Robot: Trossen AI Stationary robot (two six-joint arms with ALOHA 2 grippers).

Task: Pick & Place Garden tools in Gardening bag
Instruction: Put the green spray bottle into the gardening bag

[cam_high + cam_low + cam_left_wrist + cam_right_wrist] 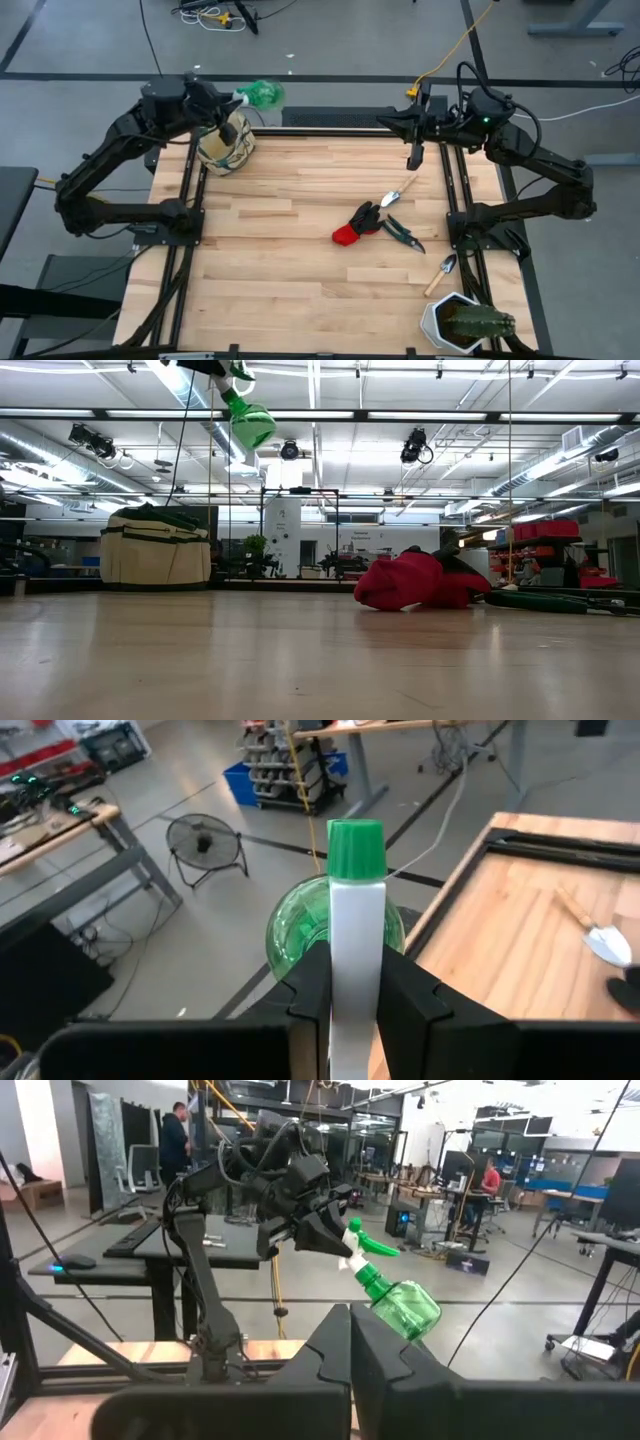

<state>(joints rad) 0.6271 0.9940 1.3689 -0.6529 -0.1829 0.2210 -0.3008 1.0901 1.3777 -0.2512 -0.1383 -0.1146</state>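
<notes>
Left wrist view: my left gripper (355, 995) is clamped on the green spray bottle (340, 925) by its white head, carried high near the gardening bag (225, 145) at the worktop's (300, 260) far-left corner, I reckon for a drop-in. Bottle: translucent green, tilted. Right gripper (414, 158) closed, empty, waiting far-right.

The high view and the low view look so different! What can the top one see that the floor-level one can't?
Only the high view shows the white pot with a cactus, two hand trowels and the waiting right gripper. Only the low view shows the room's ceiling lights behind the table. Both show the green spray bottle held up in the air, the gardening bag, the red-and-black glove and the pruning shears.
</notes>
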